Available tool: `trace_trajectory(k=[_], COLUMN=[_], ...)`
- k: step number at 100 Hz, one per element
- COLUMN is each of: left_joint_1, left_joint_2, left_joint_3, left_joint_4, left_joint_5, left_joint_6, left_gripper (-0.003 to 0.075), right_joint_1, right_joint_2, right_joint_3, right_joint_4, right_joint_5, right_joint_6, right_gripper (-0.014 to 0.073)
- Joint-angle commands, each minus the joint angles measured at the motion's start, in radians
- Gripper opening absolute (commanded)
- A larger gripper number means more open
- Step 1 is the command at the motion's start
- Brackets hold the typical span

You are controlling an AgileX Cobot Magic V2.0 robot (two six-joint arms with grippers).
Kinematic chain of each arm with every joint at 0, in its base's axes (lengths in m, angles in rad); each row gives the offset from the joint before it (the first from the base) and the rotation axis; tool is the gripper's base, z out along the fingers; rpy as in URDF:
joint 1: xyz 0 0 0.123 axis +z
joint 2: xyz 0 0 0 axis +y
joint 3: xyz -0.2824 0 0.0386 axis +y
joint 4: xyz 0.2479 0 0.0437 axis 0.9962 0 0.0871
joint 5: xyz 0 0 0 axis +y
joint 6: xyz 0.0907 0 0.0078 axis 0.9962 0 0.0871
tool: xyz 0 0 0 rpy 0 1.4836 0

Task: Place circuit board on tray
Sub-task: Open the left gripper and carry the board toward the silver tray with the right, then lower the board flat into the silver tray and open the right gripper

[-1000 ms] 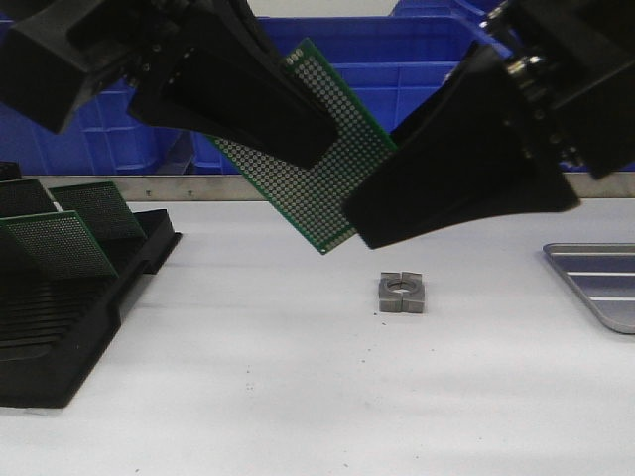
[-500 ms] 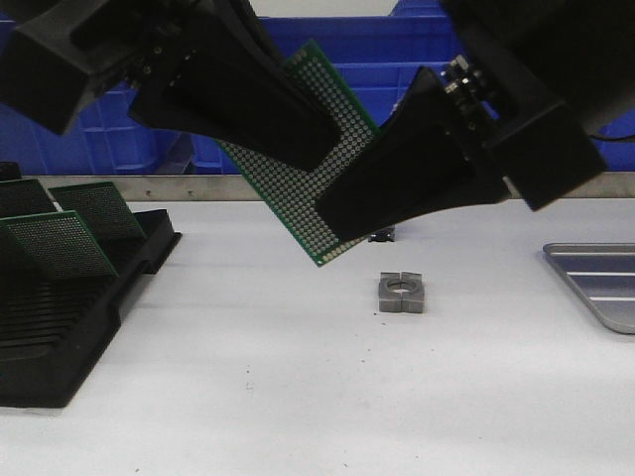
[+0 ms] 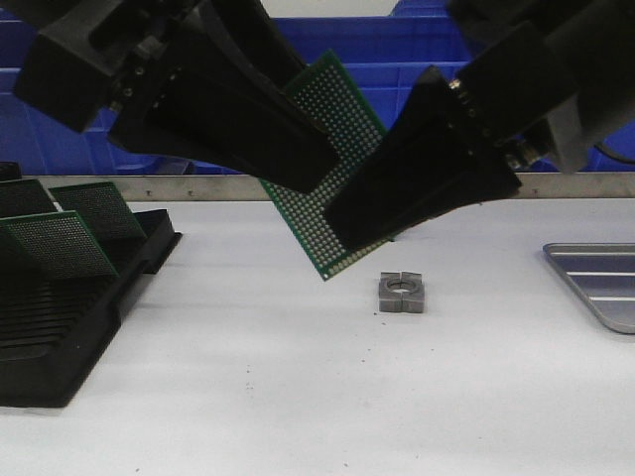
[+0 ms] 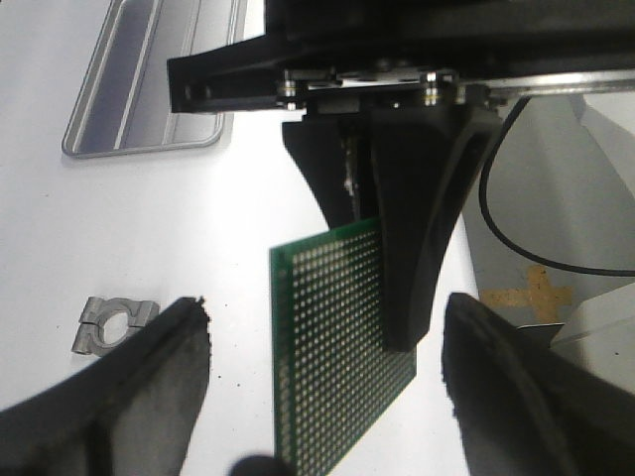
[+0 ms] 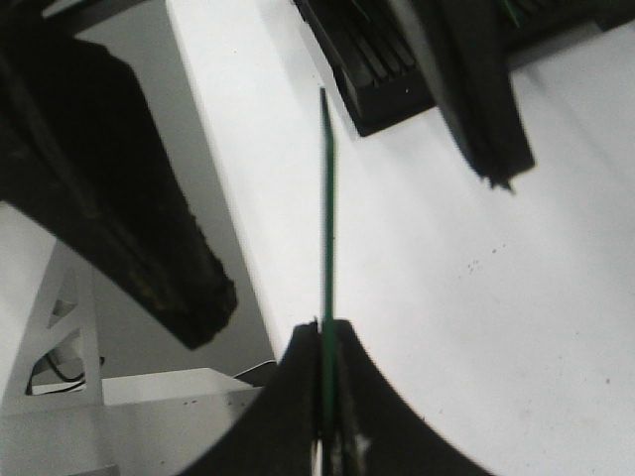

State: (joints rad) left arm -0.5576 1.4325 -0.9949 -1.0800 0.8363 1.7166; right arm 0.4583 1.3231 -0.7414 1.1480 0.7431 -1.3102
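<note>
**Board held in mid-air between two arms**

The right gripper (image 5: 322, 342) pinches the circuit board (image 3: 327, 149) edge-on (right wrist view only), above the desk (image 3: 298, 397). The left wrist view shows the left gripper (image 4: 317, 397) spread wide. The tray (image 3: 605, 283) lies well apart.

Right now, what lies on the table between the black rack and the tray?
In the front view, between the black rack and the tray, a small grey metal block lies on the white table, with a small dark object behind it, mostly hidden by the right gripper.
</note>
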Motion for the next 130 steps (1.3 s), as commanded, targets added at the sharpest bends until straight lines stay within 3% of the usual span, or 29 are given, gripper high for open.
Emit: trace_trajectory(k=[1,29,67,100,124,130], left_joint_1=[-0.006,-0.006,-0.006,-0.006,-0.006,-0.006], left_joint_2=[-0.034,-0.034,-0.034,-0.034,-0.034,-0.034], left_joint_3=[-0.030,-0.030,-0.030,-0.030,-0.030,-0.030], left_joint_4=[-0.062,-0.062,-0.062,-0.064,-0.064,-0.064], left_joint_5=[-0.007,-0.009,-0.007,-0.001,-0.001,-0.001], left_joint_6=[-0.005,-0.005,-0.005,-0.005,-0.005,-0.005], left_gripper=[0.0465,0.0465,0.0465,0.0465,0.0465,0.0465], right_joint_1=[-0.034,-0.248,-0.562,-0.608,-0.608,-0.608], right_joint_2=[-0.022,-0.022,0.088,0.214,0.239,0.239], right_joint_3=[-0.028,-0.027,-0.026,-0.029,-0.029,-0.029], right_joint_4=[0.001,-0.181,-0.223,-0.222,-0.221,-0.221], right_joint_5=[0.051,0.110,-0.068,-0.388,-0.469,-0.470], right_joint_6=[0.088,0.327,0.336,0.336,0.336,0.336], right_gripper=[-0.0066,-0.0066,-0.0066,-0.0067,-0.0063,-0.0004])
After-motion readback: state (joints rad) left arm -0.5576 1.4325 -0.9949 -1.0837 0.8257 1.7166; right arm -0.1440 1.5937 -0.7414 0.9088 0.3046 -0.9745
